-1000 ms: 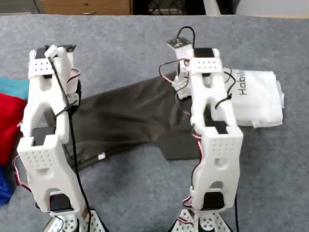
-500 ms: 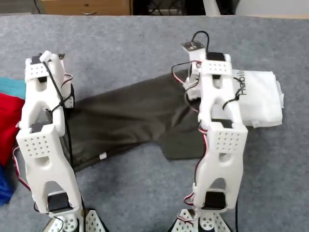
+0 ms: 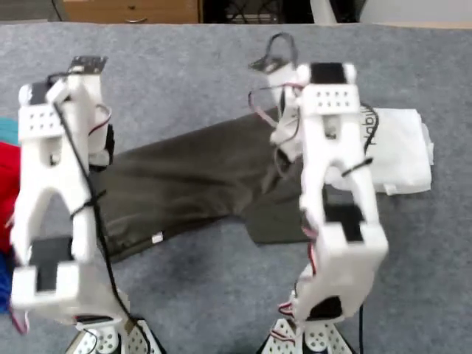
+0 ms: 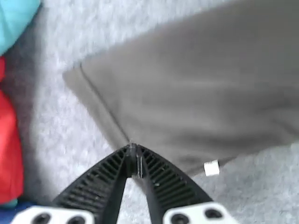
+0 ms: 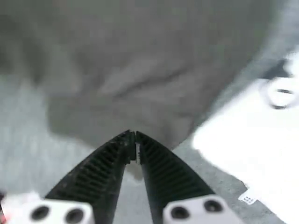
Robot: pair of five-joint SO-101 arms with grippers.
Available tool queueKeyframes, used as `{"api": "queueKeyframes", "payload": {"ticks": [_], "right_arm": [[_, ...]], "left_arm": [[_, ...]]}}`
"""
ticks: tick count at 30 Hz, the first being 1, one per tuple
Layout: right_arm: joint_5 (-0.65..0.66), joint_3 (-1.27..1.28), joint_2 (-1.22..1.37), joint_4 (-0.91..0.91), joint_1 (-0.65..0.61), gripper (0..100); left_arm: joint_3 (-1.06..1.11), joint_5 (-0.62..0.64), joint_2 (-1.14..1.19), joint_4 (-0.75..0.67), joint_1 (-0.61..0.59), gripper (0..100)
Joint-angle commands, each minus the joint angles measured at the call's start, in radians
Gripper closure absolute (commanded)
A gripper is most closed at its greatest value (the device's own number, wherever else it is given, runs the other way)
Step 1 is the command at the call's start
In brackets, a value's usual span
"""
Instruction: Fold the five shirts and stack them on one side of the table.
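A dark olive shirt (image 3: 192,177) lies spread across the grey table between my two arms. My left gripper (image 4: 132,151) is shut, its tips empty above the hem of the dark shirt (image 4: 196,84) near its left edge; a small white tag (image 4: 211,168) sits on the hem close by. My right gripper (image 5: 132,137) is shut and empty above the edge of the same dark shirt (image 5: 131,60), close to a folded white shirt (image 5: 252,149). In the high view both arms stand over the shirt's two ends and hide the fingers.
The folded white shirt (image 3: 402,155) lies at the right side of the table. A red shirt (image 3: 6,177) and a teal one (image 3: 6,129) are heaped at the left edge; red (image 4: 9,154) and teal (image 4: 14,18) lie near my left gripper. Bare grey table (image 3: 221,295) spans the front.
Both arms moved apart, the left one leftward and the right one rightward, then rose toward the camera. The dark shirt lies about where it did.
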Motion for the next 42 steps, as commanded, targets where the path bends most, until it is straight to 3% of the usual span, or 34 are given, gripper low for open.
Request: {"api": "queueKeyframes", "payload": {"ticks": [1, 7, 11, 14, 21, 32, 36, 42], "right_arm": [[0.160, 0.315, -0.286, -0.026, -0.043, 98.4], [0.362, 0.753, -0.605, -0.161, -0.048, 97.9], [0.465, 0.995, -0.746, -0.239, -0.048, 88.4], [0.489, 1.139, -0.800, -0.327, -0.048, 82.6], [0.489, 1.330, -0.759, -0.592, -0.072, 82.2], [0.489, 1.369, -0.467, -0.905, -0.091, 85.2], [0.489, 1.290, -0.420, -0.868, -0.068, 98.9], [0.489, 1.102, -0.407, -0.700, -0.003, 98.5]], "left_arm": [[0.223, -0.025, -0.209, -0.074, -0.047, 97], [0.493, -0.152, -0.338, -0.133, -0.071, 97], [0.578, -0.161, -0.379, -0.133, -0.071, 97], [0.621, -0.161, -0.388, -0.132, -0.071, 97], [0.691, -0.157, -0.381, -0.153, -0.070, 97], [0.803, -0.158, -0.387, -0.224, -0.073, 97], [0.802, -0.161, -0.388, -0.226, -0.110, 97], [0.796, -0.163, -0.388, -0.229, -0.151, 97]]}}
